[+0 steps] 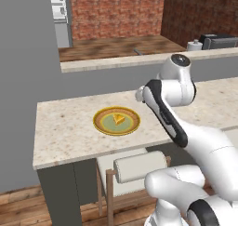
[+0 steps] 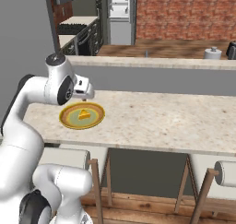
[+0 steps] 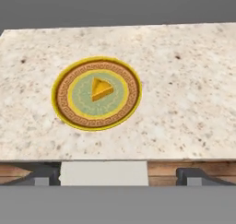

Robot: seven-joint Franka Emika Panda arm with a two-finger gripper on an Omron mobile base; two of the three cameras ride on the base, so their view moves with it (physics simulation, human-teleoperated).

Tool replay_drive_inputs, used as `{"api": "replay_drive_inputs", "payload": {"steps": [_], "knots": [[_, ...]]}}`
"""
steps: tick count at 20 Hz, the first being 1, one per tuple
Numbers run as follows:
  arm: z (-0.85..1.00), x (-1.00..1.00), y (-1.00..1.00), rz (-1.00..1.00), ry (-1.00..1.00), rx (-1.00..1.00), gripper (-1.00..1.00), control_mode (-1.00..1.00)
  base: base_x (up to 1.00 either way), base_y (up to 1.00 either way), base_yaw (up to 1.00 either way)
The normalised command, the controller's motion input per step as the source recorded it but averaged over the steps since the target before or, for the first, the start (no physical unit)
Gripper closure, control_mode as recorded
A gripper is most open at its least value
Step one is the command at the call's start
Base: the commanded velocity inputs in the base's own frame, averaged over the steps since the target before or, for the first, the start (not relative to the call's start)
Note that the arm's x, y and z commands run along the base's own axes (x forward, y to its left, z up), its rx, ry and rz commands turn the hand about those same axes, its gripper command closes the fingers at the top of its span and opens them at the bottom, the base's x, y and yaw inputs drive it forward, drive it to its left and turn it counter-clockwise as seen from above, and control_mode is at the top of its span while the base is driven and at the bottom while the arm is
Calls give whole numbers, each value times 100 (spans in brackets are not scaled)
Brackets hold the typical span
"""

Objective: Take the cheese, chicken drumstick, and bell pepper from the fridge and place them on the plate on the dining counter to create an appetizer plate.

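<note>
Appetizer plate, one of three items delivered. The plate (image 3: 96, 93), a round dish with a yellow-orange patterned rim and pale green centre, rests on the beige speckled dining counter (image 1: 69, 132), toward its near left end as the left base view shows it. A single yellow-orange wedge, the cheese (image 3: 101, 88), lies on the green centre of the plate, clear of the rim; it also appears in the right base view (image 2: 84, 114) and in the left base view (image 1: 119, 118). No drumstick and no bell pepper can be seen on the plate or on the counter around it. The gripper (image 2: 85, 95) hangs above the counter on the robot's side of the plate, its jaws spread wide and holding nothing; the hand view looks down on plate and cheese with nothing between the finger tips. Judged from this arrangement, the cheese step is complete, while the chicken drumstick and the bell pepper are still to be fetched and set beside the cheese.
</note>
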Motion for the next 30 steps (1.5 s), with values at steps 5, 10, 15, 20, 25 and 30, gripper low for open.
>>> {"api": "replay_drive_inputs", "payload": {"steps": [5, 10, 15, 20, 25, 30], "knots": [[0, -69, 1, 20, 0, -10, -100, -100, 0, 0, 0], [2, -53, -5, 3, 0, -4, -100, -100, 0, 0, 0], [9, -8, -36, -11, 5, 0, -100, 100, -1, -38, -8], [0, 0, 0, 0, 0, 0, -100, 100, 0, -100, -15], [0, 0, 0, 0, 0, 0, -100, 100, 0, -100, -12], [0, 0, 0, 0, 0, 0, -100, 100, 0, -100, -10]]}}
